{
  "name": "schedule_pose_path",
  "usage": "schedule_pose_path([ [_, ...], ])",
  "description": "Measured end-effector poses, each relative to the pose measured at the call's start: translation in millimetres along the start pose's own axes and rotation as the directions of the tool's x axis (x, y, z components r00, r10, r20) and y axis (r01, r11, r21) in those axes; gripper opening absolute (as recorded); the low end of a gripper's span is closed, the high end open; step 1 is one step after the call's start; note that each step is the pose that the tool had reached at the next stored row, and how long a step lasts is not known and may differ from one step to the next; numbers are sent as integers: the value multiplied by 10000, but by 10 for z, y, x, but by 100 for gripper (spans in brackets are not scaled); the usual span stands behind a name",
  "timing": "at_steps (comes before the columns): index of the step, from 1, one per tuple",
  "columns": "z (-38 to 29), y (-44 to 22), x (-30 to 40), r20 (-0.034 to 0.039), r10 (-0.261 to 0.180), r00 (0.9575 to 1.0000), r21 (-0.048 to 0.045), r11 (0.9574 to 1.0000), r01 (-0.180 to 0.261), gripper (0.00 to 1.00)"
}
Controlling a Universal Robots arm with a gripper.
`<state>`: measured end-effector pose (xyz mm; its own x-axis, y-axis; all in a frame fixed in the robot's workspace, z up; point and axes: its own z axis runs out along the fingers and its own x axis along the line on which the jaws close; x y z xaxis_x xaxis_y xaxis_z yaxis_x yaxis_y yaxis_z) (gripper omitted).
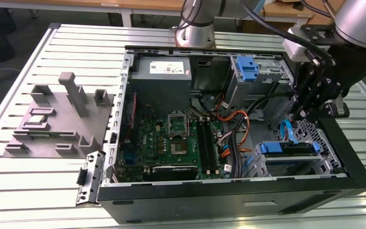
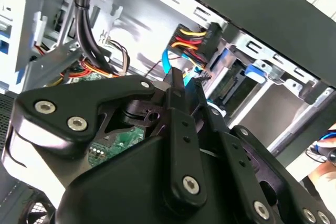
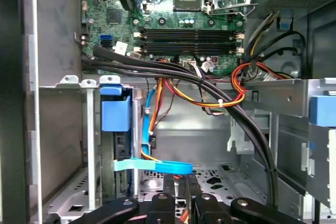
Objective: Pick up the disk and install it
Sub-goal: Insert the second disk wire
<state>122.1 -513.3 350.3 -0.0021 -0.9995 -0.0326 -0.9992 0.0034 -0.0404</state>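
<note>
gripper (image 1: pixel 299 116) right of frame, fingers pressed together, holding nothing | disk (image 1: pixel 287 148) just below it, already sitting in the case's (image 1: pixel 234 191) bay

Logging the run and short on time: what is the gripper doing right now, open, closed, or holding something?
Gripper: inside the computer case, above the drive cage, near the blue cable; whether it is open or shut cannot be told.
</note>
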Motion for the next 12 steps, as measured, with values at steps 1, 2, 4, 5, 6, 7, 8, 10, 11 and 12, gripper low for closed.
schedule_pose_path([
  [1,0,0,-10,1,0,10000,0,10000,0,23],
  [2,-2,0,-17,3,1,10000,0,10000,-1,23],
  [4,-16,0,-22,9,1,10000,0,10000,-1,23],
  [5,-27,-1,-24,14,1,10000,0,10000,-1,23],
  [6,-38,-1,-25,18,3,10000,0,10000,-3,23],
  [7,-46,-3,-25,20,2,10000,0,10000,-2,23],
  [8,-50,-8,-25,22,1,10000,0,10000,-1,23],
  [10,-51,-28,-25,20,2,10000,0,10000,-2,23],
  [11,-51,-44,-26,20,2,10000,0,10000,-2,23],
  [12,-50,-61,-26,20,2,10000,0,10000,-2,23],
])
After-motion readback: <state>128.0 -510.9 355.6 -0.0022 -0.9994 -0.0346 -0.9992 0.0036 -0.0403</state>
